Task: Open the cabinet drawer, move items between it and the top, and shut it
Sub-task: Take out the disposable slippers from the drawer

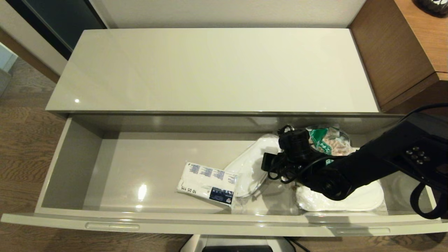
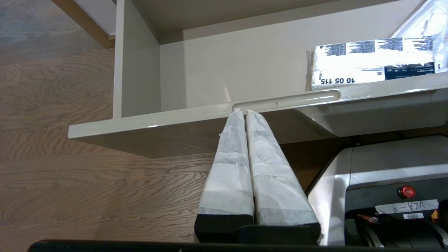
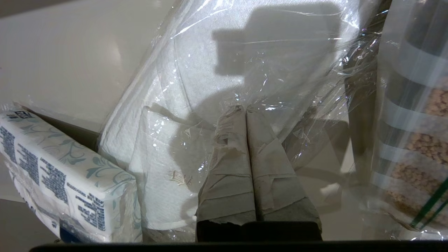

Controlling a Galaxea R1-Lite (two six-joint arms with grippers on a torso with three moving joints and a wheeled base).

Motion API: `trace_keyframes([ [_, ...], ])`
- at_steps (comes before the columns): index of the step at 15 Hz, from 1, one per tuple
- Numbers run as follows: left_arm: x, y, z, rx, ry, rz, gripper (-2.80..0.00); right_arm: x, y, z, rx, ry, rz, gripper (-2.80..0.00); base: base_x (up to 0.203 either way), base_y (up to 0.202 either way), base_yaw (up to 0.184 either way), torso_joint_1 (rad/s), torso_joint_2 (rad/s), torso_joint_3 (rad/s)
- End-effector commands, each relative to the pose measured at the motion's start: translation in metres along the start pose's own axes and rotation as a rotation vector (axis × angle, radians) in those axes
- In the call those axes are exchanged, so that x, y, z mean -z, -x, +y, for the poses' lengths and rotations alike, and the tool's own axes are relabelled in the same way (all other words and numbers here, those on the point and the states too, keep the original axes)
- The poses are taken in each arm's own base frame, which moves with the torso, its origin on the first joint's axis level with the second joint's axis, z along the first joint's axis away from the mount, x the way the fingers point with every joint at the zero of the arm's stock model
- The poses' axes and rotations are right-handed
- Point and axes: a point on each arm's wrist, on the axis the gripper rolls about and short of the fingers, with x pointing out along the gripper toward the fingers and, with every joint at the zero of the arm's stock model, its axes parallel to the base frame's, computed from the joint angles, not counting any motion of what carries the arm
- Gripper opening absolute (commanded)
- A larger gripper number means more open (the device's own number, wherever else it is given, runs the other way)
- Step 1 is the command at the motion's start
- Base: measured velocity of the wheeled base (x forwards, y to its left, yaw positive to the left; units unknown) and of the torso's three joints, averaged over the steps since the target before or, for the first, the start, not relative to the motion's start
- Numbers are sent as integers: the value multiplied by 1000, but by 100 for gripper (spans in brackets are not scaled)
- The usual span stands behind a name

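The wide glossy beige-grey cabinet drawer (image 1: 70, 164) stands pulled open below the smooth reflective beige-grey worktop (image 1: 210, 70). Inside lie a soft white tissue packet with blue print (image 1: 208, 182) and, touching it, a flat white slipper in crinkled clear plastic wrap (image 1: 250, 164). The right gripper (image 3: 245, 108) presses on the wrap, fingers together. The black arm hides part of a green-labelled snack bag (image 1: 327, 140). The left gripper (image 2: 244, 111), fingers together, sits at the front slot handle (image 2: 287, 99).

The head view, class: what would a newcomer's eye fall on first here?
The cabinet drawer stands wide open below the bare glossy top. The right pincer reaches into the drawer's right half, shut on the clear wrap of the white slipper, with the tissue packet lying beside it. The left pincer waits shut at the drawer's front edge.
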Motion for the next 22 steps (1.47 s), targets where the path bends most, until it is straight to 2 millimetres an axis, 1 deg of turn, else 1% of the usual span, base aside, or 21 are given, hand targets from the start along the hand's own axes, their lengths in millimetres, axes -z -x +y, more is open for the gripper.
trace_keyframes([
  [1, 0, 0, 0, 1, -1, 1, -280, -5, 4, -1, -3, -7, -12, -280, 0, 0, 0, 0, 0, 0],
  [3, 0, 0, 0, 1, -1, 1, -280, -6, 8, 0, -11, -8, -12, -280, 0, 0, 0, 0, 0, 0],
  [4, 0, 0, 0, 1, -1, 1, -280, -10, 14, 0, -25, -10, -15, -280, 0, 0, 0, 0, 0, 0],
  [7, 0, 0, 0, 1, -1, 1, -280, -34, 56, 1, -114, -24, -44, -280, 0, 0, 0, 0, 0, 0],
  [10, 0, 0, 0, 1, -1, 1, -280, -51, 94, 1, -171, -28, -50, -280, 0, 0, 0, 0, 0, 0],
  [11, 0, 0, 0, 1, -1, 1, -280, -60, 112, 2, -199, -28, -60, -280, 0, 0, 0, 0, 0, 0],
  [13, 0, 0, 0, 1, -1, 1, -280, -67, 134, 1, -231, -26, -51, -280, 0, 0, 0, 0, 0, 0],
  [14, 0, 0, 0, 1, -1, 1, -280, -70, 142, 0, -232, -27, -50, -280, 0, 0, 0, 0, 0, 0],
  [17, 0, 0, 0, 1, -1, 1, -280, -73, 148, -4, -224, -28, -46, -280, 0, 0, 0, 0, 0, 0],
  [18, 0, 0, 0, 1, -1, 1, -280, -69, 143, -5, -209, -26, -17, -280, 0, 0, 0, 0, 0, 0],
  [20, 0, 0, 0, 1, -1, 1, -280, -59, 125, -6, -178, -20, 30, -280, 0, 0, 0, 0, 0, 0],
  [21, 0, 0, 0, 1, -1, 1, -280, -59, 124, -5, -177, -19, 32, -280, 0, 0, 0, 0, 0, 0],
  [22, 0, 0, 0, 1, -1, 1, -280, -55, 118, -2, -176, -14, 46, -280, 0, 0, 0, 0, 0, 0],
])
